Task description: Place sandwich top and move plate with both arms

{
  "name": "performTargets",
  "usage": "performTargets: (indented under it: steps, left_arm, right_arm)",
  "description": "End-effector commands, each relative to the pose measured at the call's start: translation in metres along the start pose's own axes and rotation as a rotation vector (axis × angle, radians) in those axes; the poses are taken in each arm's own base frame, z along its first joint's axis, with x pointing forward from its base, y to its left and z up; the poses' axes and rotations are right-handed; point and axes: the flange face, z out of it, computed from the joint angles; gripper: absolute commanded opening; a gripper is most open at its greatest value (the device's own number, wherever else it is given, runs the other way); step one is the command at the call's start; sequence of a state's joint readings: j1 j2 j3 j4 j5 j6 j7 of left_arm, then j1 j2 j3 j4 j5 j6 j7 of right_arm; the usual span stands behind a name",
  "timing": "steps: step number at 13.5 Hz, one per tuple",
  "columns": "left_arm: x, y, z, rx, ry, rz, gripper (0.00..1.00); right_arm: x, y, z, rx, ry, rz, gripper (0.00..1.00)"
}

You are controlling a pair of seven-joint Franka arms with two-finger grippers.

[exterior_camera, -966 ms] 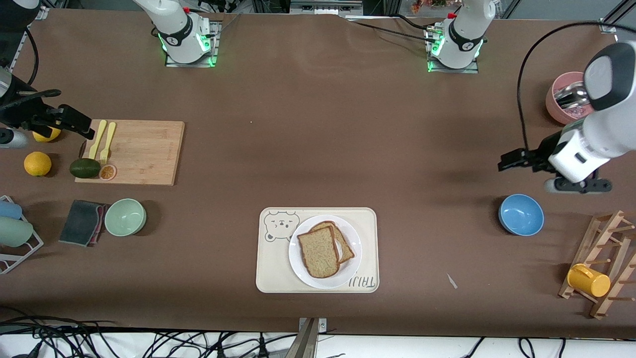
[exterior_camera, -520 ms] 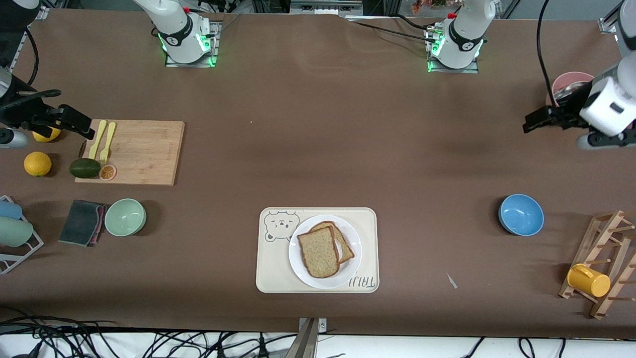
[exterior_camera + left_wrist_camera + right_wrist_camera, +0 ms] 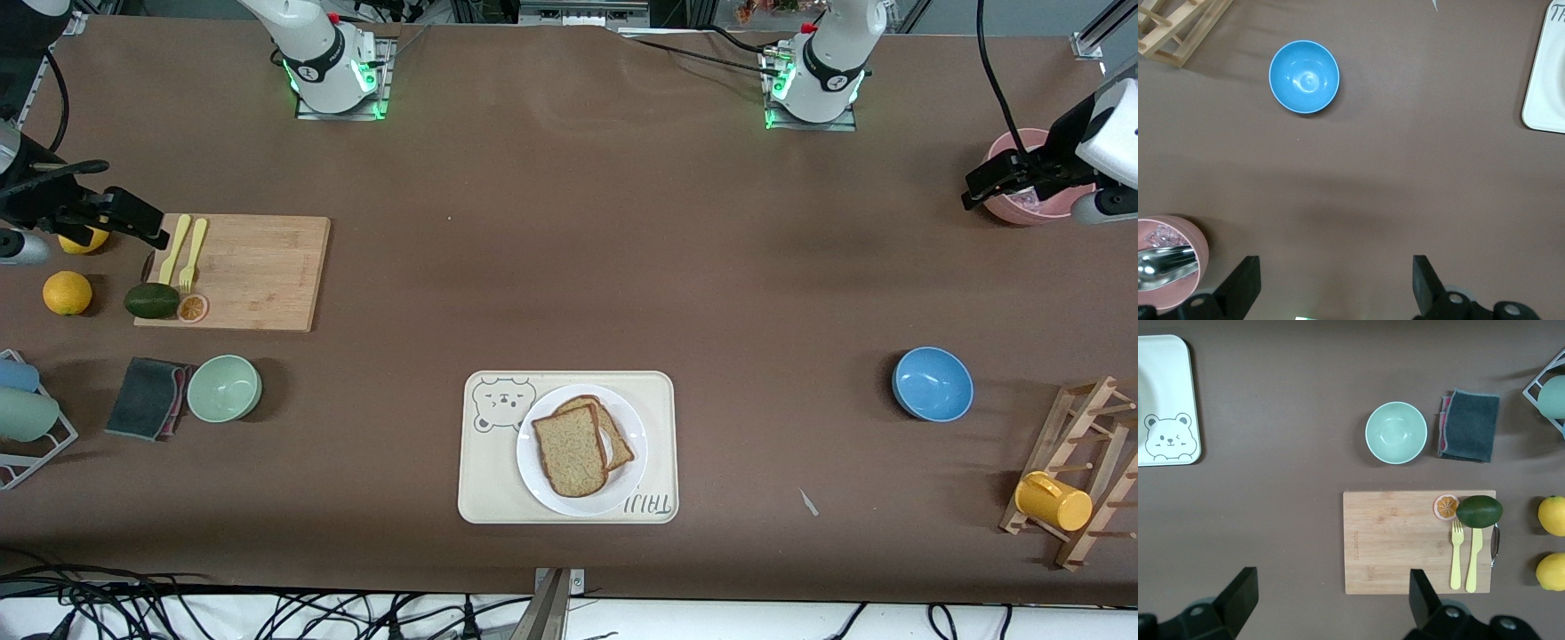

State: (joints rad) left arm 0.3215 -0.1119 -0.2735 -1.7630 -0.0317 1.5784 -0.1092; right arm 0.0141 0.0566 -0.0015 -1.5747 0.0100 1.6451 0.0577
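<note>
lower bread slice mostly hidden under sandwich top.

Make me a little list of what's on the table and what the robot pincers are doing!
sandwich top: lying on another slice, on the plate
plate: on the cream bear tray
left pincer: open, up beside the pink cup, holding nothing
right pincer: open, above the cutting board edge, holding nothing
blue bowl: toward the left arm's end
green bowl: beside a dark cloth
</note>
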Motion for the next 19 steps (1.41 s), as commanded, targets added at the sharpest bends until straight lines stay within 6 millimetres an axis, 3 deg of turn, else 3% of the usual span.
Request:
performTargets:
  steps: [1,7,8,10,13,19]
  left_arm:
    - [0.0,-0.002,-0.008,0.015,0.016,-0.005,1.0]
    - [0.03,-0.01,-0.006,-0.008,0.016,-0.017,1.0]
    - [0.032,-0.004,-0.003,-0.003,0.01,-0.005,1.0]
    - [0.033,-0.016,-0.006,-0.012,0.016,-0.027,1.0]
    - [0.032,0.0,-0.005,0.0,0.016,-0.012,1.0]
    - [0.03,-0.005,-0.004,0.004,0.004,-0.006,1.0]
  right_arm:
    - [-0.003,0.004,-0.003,0.016,0.001,0.013,1.0]
    - [-0.003,0.004,-0.003,0.016,-0.001,0.013,1.0]
    - [-0.003,0.004,-0.003,0.016,-0.001,0.013,1.0]
    - [-0.003,0.004,-0.003,0.016,-0.001,0.013,1.0]
    - [-0.003,0.004,-0.003,0.016,-0.001,0.013,1.0]
    - [-0.003,0.004,-0.003,0.016,-0.001,0.013,1.0]
